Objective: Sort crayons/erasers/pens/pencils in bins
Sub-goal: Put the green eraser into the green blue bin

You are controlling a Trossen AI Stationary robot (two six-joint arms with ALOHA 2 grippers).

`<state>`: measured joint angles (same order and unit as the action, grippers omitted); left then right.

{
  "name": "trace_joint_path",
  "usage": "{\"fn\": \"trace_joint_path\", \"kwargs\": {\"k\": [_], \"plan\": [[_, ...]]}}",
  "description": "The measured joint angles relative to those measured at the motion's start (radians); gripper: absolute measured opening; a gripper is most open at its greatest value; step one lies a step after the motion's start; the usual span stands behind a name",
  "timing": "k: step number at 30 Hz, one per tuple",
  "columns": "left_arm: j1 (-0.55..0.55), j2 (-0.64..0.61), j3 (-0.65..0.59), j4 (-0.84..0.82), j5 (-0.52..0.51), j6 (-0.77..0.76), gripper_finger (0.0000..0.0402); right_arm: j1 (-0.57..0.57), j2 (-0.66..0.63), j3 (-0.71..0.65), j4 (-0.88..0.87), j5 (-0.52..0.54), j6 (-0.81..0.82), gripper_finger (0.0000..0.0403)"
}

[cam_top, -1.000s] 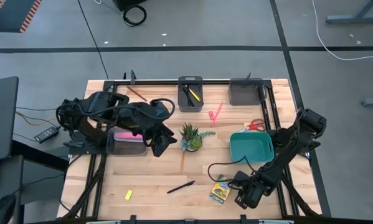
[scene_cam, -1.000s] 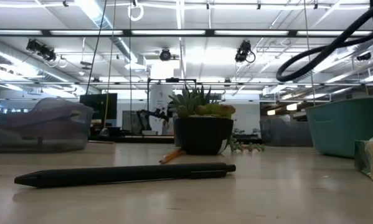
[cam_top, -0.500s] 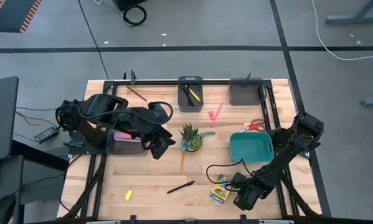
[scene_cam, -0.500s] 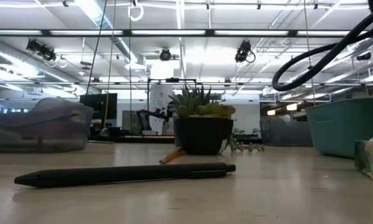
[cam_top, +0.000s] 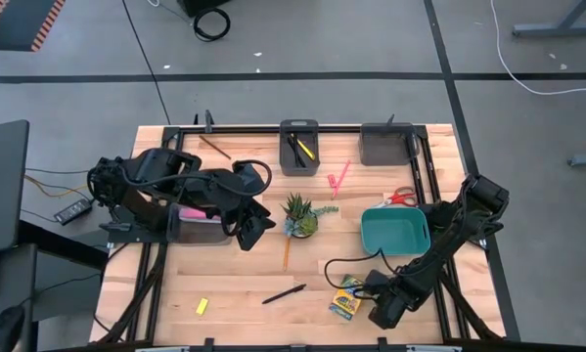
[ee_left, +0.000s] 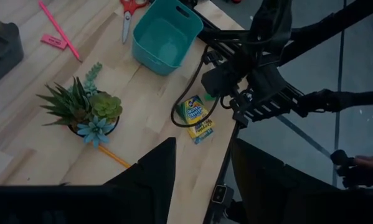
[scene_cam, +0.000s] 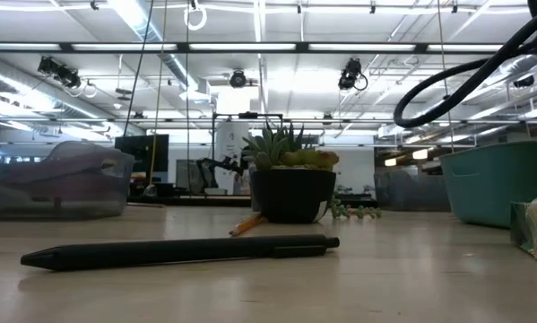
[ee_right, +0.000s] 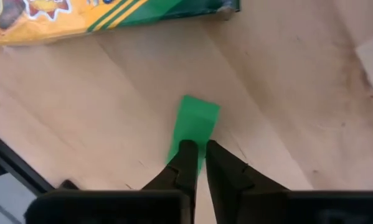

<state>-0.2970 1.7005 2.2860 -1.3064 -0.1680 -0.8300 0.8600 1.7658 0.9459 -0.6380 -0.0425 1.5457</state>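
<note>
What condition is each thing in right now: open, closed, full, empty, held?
right gripper: closed on the green eraser's end
green eraser: lying on the table, pinched
left gripper: open, empty
crayon box: closed, lying flat
teal bin: upright, empty
black pen: lying loose on the table

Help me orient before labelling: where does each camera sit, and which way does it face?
High: overhead, straight down on the table; both arms show.
Low: table height, level past the black pen and plant; only a cable shows.
Left wrist: past its fingers toward the crayon box, also seen from overhead.
Right wrist: down at the green eraser between its fingers.
</note>
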Motion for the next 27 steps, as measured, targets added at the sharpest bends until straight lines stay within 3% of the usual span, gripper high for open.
{"fn": "trace_joint_path", "kwargs": {"k": [7, 18, 21, 27], "plan": [[0.0, 0.0, 0.0, 0.0, 0.0, 0.016, 0.0162, -0.001, -0.05, 0.022, -0.133, 0.032, 0.006, 0.0006], [0.0, -0.001, 0.0, 0.001, 0.0, 0.025, 0.0162, 0.016, -0.18, -0.007, -0.255, 0.059, 0.025, 0.0007], [-0.005, -0.001, 0.0, 0.001, 0.0, 0.018, 0.0162, 0.048, -0.188, -0.004, -0.179, 0.088, -0.009, 0.0024], [-0.023, -0.001, 0.0, 0.001, -0.016, 0.003, 0.0162, 0.131, -0.139, -0.004, -0.139, 0.155, -0.058, 0.0103]]}}
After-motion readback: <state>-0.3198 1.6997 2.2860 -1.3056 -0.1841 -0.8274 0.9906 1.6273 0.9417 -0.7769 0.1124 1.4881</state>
